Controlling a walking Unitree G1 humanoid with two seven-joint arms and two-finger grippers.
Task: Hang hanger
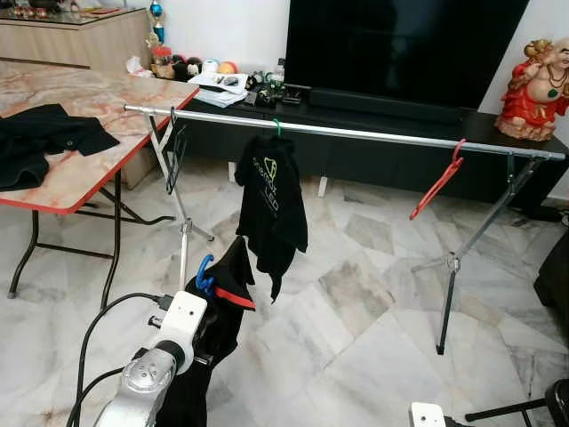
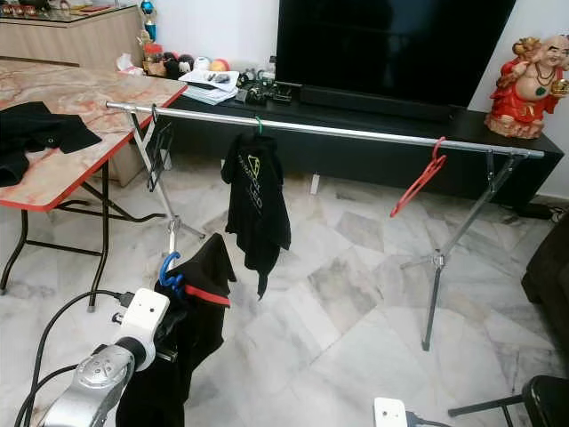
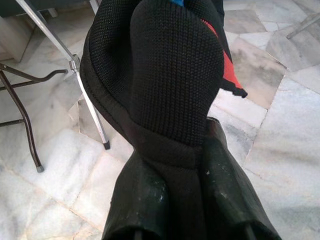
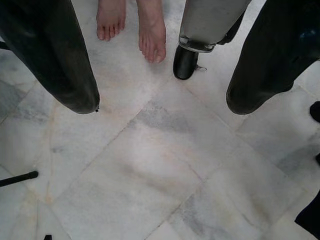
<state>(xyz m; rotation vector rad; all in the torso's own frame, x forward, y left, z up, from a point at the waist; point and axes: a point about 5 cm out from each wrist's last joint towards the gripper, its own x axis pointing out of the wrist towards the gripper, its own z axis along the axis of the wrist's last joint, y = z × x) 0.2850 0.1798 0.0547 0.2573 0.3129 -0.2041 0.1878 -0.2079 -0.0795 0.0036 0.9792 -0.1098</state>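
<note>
A blue hanger carries a black garment with red trim. My left gripper is shut on it, low in front of me, below and short of the silver clothes rail. In the left wrist view the black fabric bulges between my two fingers. On the rail hang a black T-shirt on a green hanger, an empty red hanger and a dark hanger near the left end. My right gripper is open over the marble floor.
A marble-topped table with black clothes stands at the left. Behind the rail are a dark TV cabinet, a TV and a red statue. A person's bare feet stand near my right gripper.
</note>
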